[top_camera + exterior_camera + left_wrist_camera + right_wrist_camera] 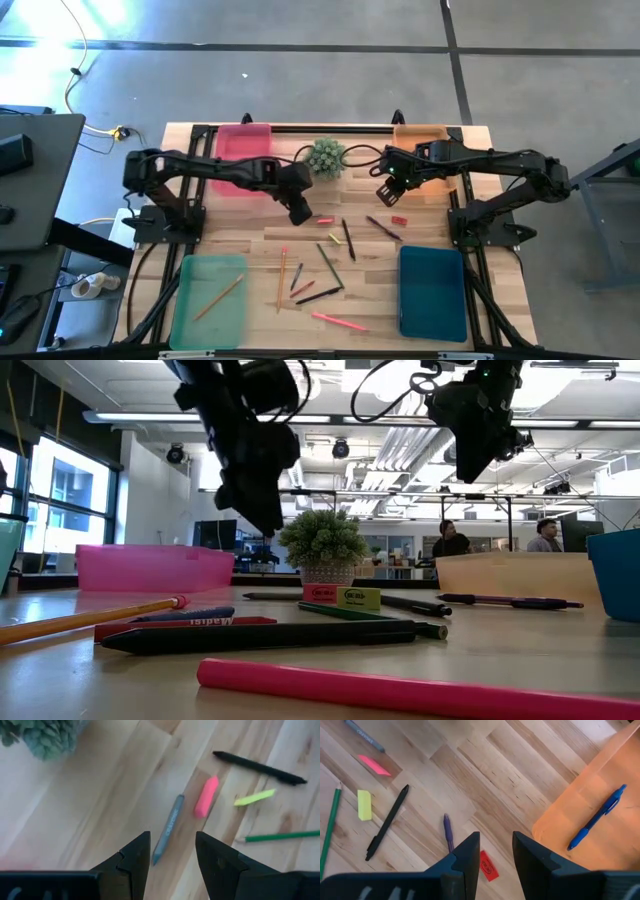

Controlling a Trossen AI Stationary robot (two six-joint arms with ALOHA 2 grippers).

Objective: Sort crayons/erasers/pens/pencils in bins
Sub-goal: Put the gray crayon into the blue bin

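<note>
Four bins sit at the table's corners: pink bin (pixel 243 140) and orange bin (pixel 420 140) at the far edge, light green bin (pixel 208 300) and teal bin (pixel 432 292) at the near edge. That leaves the middle free for the loose stock, and each arm has two bins on its own side.

Sorted so far, by the look of it: a blue pen (pixel 596 817) lies in the orange bin; one orange pencil (pixel 219 297) lies in the green bin. Still loose between the arms: black pen (pixel 386 822), purple pen (pixel 448 832), green pencil (pixel 282 836), pink pencil (pixel 338 321), grey-blue crayon (pixel 167 829), pink eraser (pixel 205 796), yellow eraser (pixel 364 804), red eraser (pixel 488 865).

Left gripper (pixel 172 855) hangs above the table beside the potted plant (pixel 326 157), jaws parted, nothing between them; the crayon lies below the gap, so likely its next pick.

Right gripper (pixel 496 851) hovers at the orange bin's edge, jaws apart and empty, over the purple pen and red eraser.
</note>
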